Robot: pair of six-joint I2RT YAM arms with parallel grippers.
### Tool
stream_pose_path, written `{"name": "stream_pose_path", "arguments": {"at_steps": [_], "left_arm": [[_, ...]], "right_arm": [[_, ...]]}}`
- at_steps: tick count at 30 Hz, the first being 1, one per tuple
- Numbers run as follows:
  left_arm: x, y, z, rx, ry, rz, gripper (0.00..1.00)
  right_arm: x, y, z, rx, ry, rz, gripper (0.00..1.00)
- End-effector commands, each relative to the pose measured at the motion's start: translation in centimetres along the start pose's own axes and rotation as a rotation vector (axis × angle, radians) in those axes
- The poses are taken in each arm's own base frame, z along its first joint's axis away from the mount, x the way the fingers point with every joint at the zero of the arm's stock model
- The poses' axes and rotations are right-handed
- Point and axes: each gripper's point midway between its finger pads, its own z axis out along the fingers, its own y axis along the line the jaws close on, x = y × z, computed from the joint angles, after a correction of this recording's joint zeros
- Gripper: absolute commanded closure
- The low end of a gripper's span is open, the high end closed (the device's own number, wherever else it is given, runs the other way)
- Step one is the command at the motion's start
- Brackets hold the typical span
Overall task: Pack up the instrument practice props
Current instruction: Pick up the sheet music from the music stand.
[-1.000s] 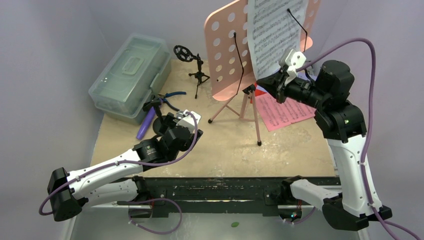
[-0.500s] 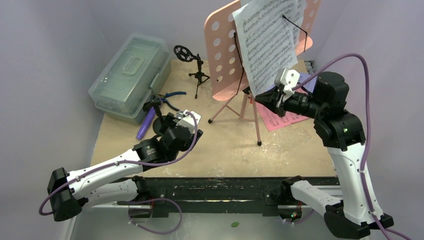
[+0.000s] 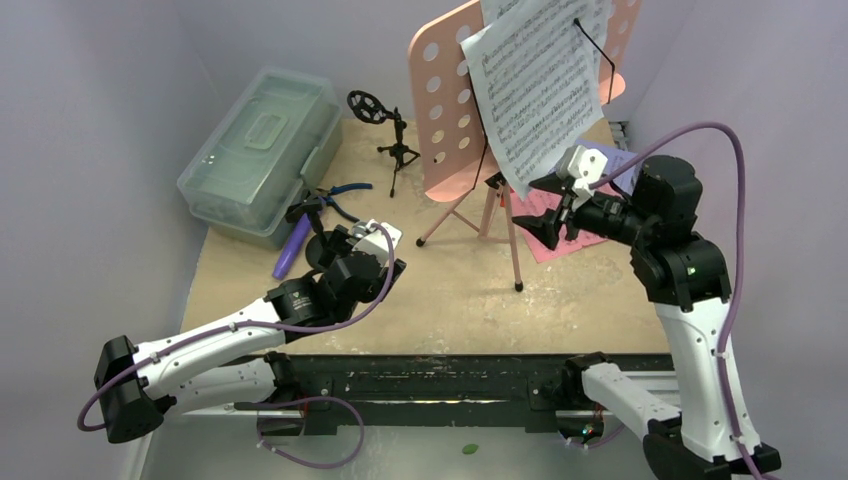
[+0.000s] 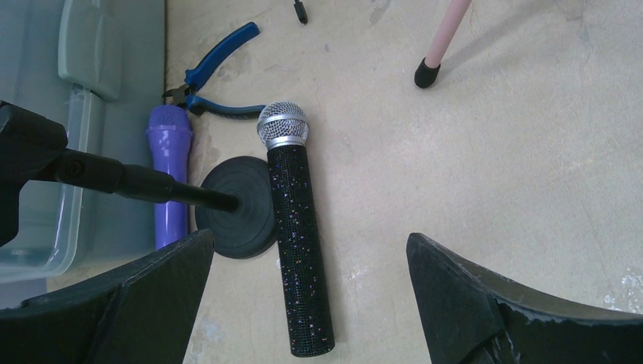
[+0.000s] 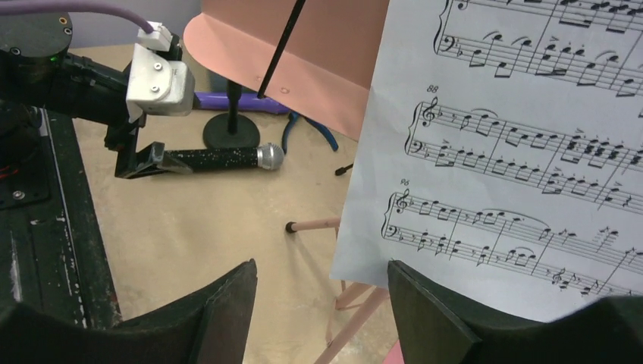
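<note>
My right gripper (image 5: 321, 303) stood spread just under the white sheet's (image 5: 515, 152) lower corner, pinching nothing. The sheet hung crooked against the pink rack (image 3: 445, 110), loosely by the look of it. I judged it could slide off to the table, or a sideways tug on it could tip the light rack on its tripod. My left gripper (image 4: 309, 243) gaped above the black mic (image 4: 299, 227), which lay on the table touching a round stand base (image 4: 239, 208). A skewed pinch might roll it away.
</note>
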Motion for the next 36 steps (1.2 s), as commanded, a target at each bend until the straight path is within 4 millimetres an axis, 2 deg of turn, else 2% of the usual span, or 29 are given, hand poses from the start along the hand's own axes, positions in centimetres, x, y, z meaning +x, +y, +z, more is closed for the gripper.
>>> {"name": "stream_pose_path", "arguments": {"at_steps": [1,6,12,15,20,25,28,33,36], "left_arm": [[-0.8,0.3,-0.3,0.002,-0.028,-0.028,0.02],[-0.8,0.1,-0.4,0.018,-0.031,-0.033,0.02],[-0.8,0.0,-0.3,0.022,-0.028,-0.032,0.02],[-0.8,0.1,-0.4,0.02,-0.029,-0.034,0.02],[-0.8,0.1,-0.4,0.018,-0.03,-0.036,0.02],[-0.7,0.1,-0.4,0.018,-0.029,-0.034,0.02],[-0.7,0.1,-0.4,0.019,-0.029,-0.034,0.02],[-0.8,0.0,-0.4,0.023,-0.029,-0.034,0.02],[-0.8,0.0,-0.4,0.022,-0.028,-0.034,0.02]], "right_arm": [[0.2,1.1,-1.6,-0.017,-0.046,-0.015,0.28],[1.7,2.6,-2.5,-0.062,-0.086,0.024,0.15],[2.6,3.4,-2.2,-0.114,-0.18,0.199,0.1],[2.1,3.9,-2.1,-0.155,-0.221,0.325,0.1],[1.4,3.5,-1.8,-0.181,-0.254,0.514,0.08],[0.8,4.3,-1.6,-0.281,-0.283,0.677,0.01],[0.7,4.4,-1.6,-0.309,-0.319,0.759,0.01],[0.1,4.5,-1.9,-0.35,-0.493,0.879,0.01],[-1.0,4.1,-2.6,-0.37,-0.613,0.894,0.01]]}}
